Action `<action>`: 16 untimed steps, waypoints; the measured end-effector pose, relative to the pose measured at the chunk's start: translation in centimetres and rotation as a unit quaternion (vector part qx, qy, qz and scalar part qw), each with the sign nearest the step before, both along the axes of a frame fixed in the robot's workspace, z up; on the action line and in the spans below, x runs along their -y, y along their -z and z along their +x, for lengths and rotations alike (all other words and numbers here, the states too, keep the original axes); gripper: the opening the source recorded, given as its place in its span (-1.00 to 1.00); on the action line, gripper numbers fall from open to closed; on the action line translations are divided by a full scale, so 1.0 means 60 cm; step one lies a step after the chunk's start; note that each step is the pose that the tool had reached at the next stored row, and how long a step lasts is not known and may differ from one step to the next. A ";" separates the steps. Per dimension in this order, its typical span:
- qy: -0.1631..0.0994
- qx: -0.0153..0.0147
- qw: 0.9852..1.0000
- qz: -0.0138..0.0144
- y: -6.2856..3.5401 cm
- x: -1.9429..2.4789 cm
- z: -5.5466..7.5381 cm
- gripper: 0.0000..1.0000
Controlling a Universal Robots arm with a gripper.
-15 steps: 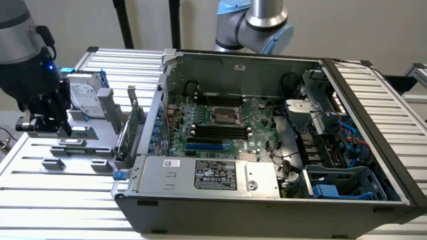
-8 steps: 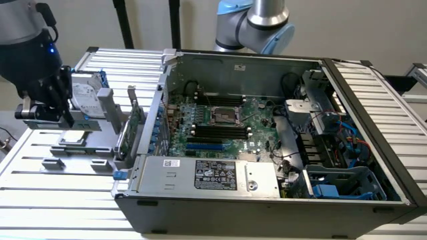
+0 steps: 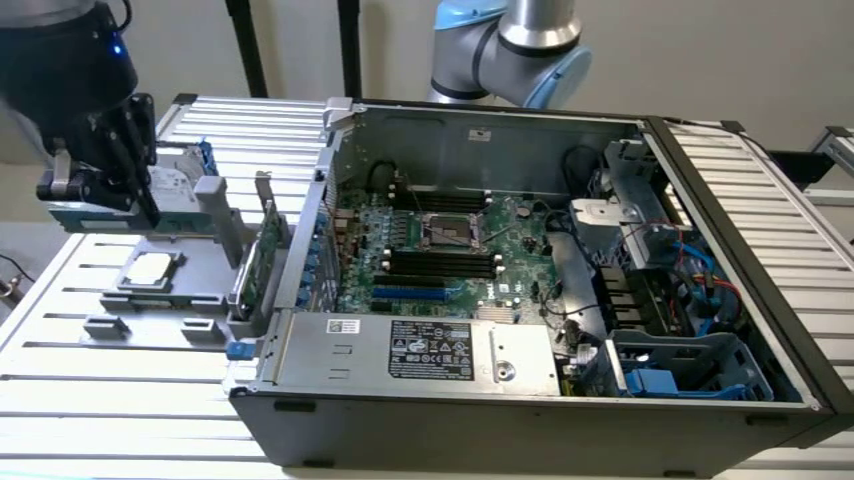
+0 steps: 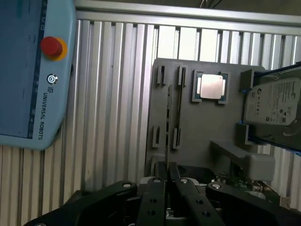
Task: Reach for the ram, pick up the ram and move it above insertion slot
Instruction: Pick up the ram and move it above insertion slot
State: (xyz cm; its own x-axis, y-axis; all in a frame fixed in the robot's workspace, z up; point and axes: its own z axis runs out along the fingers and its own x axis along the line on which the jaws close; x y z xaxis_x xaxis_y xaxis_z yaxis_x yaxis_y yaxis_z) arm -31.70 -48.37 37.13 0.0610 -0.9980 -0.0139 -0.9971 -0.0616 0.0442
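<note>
Pincer (image 4: 167, 166) jaws nearly closed, aligned over grey fixture (image 4: 207, 122) whose slots stand parts edgewise for grasping; ram hold unconfirmed.

Bright, even indoor light.
Washed out to near white along the ribbed silver aluminium bench (image 3: 80, 400) at the exterior view's lower left; dim and shadowed inside the open dark-grey metal computer case (image 3: 534, 435).
</note>
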 end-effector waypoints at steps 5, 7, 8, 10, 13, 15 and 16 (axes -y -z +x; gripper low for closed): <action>0.000 -0.001 1.000 0.005 -0.023 0.0000 0.038 -0.73; 0.000 -0.001 1.000 0.007 -0.027 0.0000 0.053 -0.73; 0.000 -0.001 1.000 0.008 -0.028 0.0000 0.060 -0.73; 0.000 -0.001 1.000 0.011 -0.030 0.0000 0.076 -0.73; 0.000 -0.002 1.000 0.015 -0.031 0.0000 0.098 -0.73; 0.000 -0.002 1.000 0.017 -0.032 0.0000 0.114 -0.73; 0.000 -0.002 1.000 0.018 -0.032 0.0000 0.121 -0.73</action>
State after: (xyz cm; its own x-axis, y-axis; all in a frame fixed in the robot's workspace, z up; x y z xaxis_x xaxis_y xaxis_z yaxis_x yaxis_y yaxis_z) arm -24.44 -48.37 39.05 0.0613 -0.9969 -0.0501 -0.9969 -0.0636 0.0453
